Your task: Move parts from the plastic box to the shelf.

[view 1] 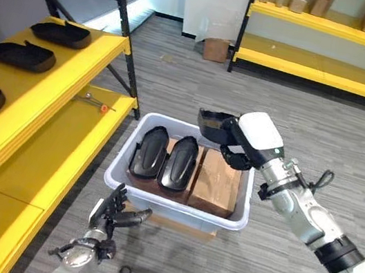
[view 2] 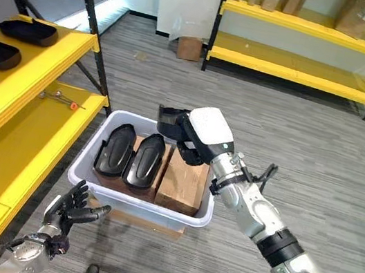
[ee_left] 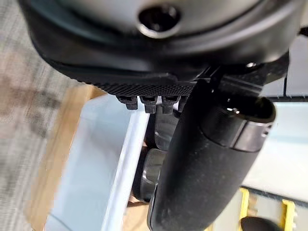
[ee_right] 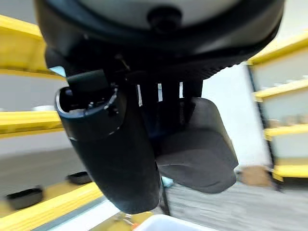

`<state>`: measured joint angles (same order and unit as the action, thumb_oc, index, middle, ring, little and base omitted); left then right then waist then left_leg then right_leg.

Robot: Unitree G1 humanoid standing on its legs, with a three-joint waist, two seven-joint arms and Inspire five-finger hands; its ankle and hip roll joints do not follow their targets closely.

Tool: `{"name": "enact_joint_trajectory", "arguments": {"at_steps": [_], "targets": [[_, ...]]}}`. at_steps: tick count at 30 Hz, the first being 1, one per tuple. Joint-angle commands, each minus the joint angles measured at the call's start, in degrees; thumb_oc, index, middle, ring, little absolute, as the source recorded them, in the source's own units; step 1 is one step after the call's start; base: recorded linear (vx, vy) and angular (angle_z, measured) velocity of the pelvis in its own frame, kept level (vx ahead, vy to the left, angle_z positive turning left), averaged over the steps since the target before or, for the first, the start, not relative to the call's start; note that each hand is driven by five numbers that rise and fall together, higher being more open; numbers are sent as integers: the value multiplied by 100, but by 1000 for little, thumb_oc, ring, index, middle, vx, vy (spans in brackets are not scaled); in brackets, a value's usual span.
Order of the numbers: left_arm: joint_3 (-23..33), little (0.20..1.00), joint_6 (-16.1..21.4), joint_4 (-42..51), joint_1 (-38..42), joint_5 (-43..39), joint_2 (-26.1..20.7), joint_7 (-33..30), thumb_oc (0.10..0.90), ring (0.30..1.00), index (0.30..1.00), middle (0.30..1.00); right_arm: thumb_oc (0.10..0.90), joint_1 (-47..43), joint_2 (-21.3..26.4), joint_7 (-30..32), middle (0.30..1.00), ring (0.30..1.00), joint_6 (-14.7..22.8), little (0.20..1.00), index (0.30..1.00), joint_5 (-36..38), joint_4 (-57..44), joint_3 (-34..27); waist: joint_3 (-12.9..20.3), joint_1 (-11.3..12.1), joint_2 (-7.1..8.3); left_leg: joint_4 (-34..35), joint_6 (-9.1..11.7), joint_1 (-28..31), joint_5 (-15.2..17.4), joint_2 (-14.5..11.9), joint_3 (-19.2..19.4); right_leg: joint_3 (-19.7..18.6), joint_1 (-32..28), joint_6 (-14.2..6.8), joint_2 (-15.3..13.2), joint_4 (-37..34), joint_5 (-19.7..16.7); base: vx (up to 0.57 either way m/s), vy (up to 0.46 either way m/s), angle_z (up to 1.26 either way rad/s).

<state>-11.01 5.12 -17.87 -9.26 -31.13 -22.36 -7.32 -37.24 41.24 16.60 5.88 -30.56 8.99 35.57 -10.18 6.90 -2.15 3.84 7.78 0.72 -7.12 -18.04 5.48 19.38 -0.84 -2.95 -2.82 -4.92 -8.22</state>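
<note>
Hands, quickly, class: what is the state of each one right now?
Left hand: open, fingers relaxed, holding nothing, by the plastic box.
Right hand: closed on a black part above the box.

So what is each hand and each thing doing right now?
Right hand: shut on a black part, lifted above the plastic box.
Left hand: open, low beside the box's near wall, holding nothing.
Plastic box: on the floor, open-topped, with two black parts lying side by side and a brown block in it.
Shelf: three black parts lie on its middle level.
</note>
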Motion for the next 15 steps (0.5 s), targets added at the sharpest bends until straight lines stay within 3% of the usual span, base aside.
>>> {"name": "enact_joint_trajectory", "arguments": {"at_steps": [1,3,4,5,9,10,11,13,15], "targets": [[-76,1000,459,203,332,-12,-143,-98,900,1000,1000,1000,400,-1470,232,574,300,300,108,300,300,-77,-276,-157,127,168,97,-62,461,-498,-1816,-286,81,477,-127,-125,-369,771,950,-144,-118,66],[-76,1000,477,186,374,-12,-154,-110,900,1000,1000,1000,400,-1476,302,592,300,300,74,300,300,-114,-284,-167,101,157,124,-254,404,-631,-1788,-253,164,569,-81,-103,-401,774,910,-127,-104,81],[-59,1000,485,174,391,-25,-152,-121,900,1000,1000,1000,400,-1420,307,649,300,300,59,300,300,-147,-331,-217,85,135,165,-452,372,-636,-1631,-267,365,680,-47,-82,-450,791,907,-98,-152,125],[-42,1000,508,190,429,-70,-135,-133,900,1000,1000,1000,400,-1373,306,756,300,300,-1,300,300,-258,-394,-297,123,93,237,-971,348,-505,-1215,-318,680,852,-21,-40,-525,762,964,-83,-154,123],[-99,1000,510,179,533,-80,-100,-115,900,1000,1000,1000,400,-1357,300,791,300,300,-71,300,300,-424,-449,-359,173,-18,284,-1474,333,-270,-797,-413,1068,1220,-61,15,-619,796,981,-72,-42,82],[-166,1000,502,185,586,-65,-92,-88,900,1000,1000,1000,400,-1316,328,812,300,300,-127,300,300,-511,-448,-393,264,-93,259,-1435,338,-34,-575,-438,1250,1465,-64,5,-696,899,1028,-65,45,82],[-172,1000,502,185,582,-65,-89,-87,900,1000,1000,1000,400,-1306,330,814,300,300,-128,300,300,-516,-450,-394,263,-100,257,-1406,331,-11,-574,-425,1250,1476,-75,-7,-708,912,1035,-21,115,105],[-276,1000,446,186,618,33,-67,35,900,1000,1000,1000,400,-1196,456,798,300,300,-186,300,300,-658,-518,-572,458,-307,139,-438,278,334,-343,-252,1655,1789,-154,-186,-947,1108,931,34,271,103],[-294,1000,438,202,585,76,-69,63,900,1000,1000,1000,400,-1132,470,779,300,300,-189,300,300,-668,-562,-627,505,-315,117,-202,235,415,-357,-158,1638,1847,-173,-238,-1037,1182,899,30,232,94]]}}
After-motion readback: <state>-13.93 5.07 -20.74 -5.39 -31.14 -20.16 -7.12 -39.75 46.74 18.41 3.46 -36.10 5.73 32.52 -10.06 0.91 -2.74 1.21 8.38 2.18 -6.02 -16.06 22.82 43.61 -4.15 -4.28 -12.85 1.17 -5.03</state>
